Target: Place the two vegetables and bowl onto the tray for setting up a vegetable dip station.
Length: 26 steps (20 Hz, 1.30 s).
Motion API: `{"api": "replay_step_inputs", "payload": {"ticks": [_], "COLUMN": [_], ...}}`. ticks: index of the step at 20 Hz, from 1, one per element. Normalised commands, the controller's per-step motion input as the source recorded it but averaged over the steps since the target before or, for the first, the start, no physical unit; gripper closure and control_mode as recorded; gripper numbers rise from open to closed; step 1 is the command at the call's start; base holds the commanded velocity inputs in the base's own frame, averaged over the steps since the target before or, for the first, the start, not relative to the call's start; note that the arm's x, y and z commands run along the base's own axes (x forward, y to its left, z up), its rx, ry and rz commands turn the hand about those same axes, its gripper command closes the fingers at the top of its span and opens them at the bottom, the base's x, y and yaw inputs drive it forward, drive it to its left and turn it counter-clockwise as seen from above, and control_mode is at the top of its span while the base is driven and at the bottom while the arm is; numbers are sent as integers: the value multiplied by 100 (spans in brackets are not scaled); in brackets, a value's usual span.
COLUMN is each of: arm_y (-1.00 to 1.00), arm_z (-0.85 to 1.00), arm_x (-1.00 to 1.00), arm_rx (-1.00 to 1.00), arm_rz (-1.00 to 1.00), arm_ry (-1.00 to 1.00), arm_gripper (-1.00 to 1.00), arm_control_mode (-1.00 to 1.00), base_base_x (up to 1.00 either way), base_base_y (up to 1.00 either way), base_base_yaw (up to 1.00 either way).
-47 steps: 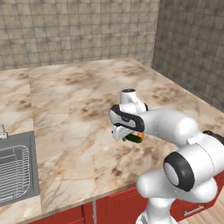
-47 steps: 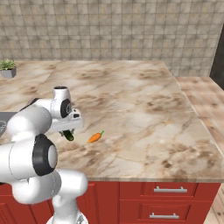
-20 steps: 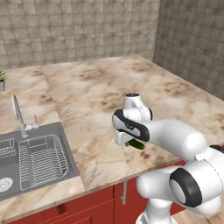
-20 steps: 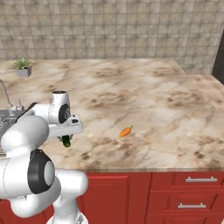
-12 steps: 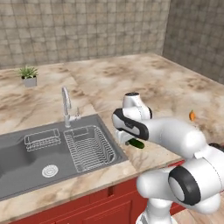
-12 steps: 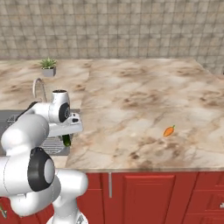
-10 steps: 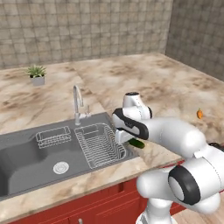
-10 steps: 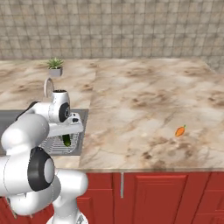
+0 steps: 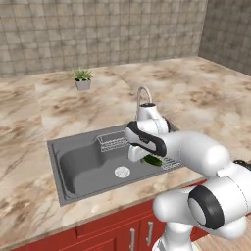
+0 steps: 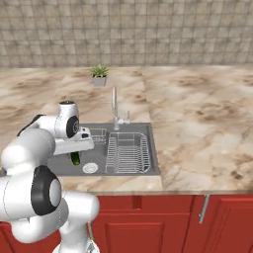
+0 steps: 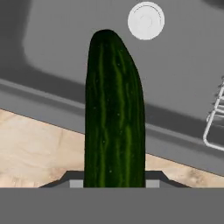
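- I see the tool point(image 10: 75, 150) pinching the small dark green elongated cucumber point(image 11: 114, 109).
- Cucumber hangs clear above the grey steel sink point(image 9: 83, 162), near its front rim, beside the wire rack point(image 10: 128, 153).
- Marble tabletop point(image 9: 29, 117) surrounds the sink.

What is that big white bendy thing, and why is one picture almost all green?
The white thing is a robot arm on a base that can drive around a pretend kitchen. Two pictures come from cameras riding on that base, one looking from behind the arm on its left, one from its right. The third camera sits right on the robot's hand, so it looks along the gripper, the robot's two-finger pincher. That is why the cucumber looks huge there: the pincher is squeezing it right in front of the lens. Below it you see the grey sink with its round drain. Beside the basin lies a wire dish rack, behind it stands a faucet, and a small potted plant sits on the marble counter.
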Motion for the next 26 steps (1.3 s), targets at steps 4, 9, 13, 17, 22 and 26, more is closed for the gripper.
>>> {"api": "replay_step_inputs", "payload": {"ticks": [4,9,13,17,22,26], "arm_y": [0,0,0,0,0,0], "arm_z": [0,0,0,0,0,0], "arm_x": [0,0,0,0,0,0], "arm_rx": [0,0,0,0,0,0], "arm_rz": [0,0,0,0,0,0], "arm_ry": [0,0,0,0,0,0], "arm_gripper": [100,100,100,100,100,100], "arm_control_mode": [100,100,100,100,100,100], "base_base_x": [0,-1,-5,-2,0,0], "base_base_y": [100,89,74,73,77,77], "base_base_yaw": [0,0,0,0,0,0]}}
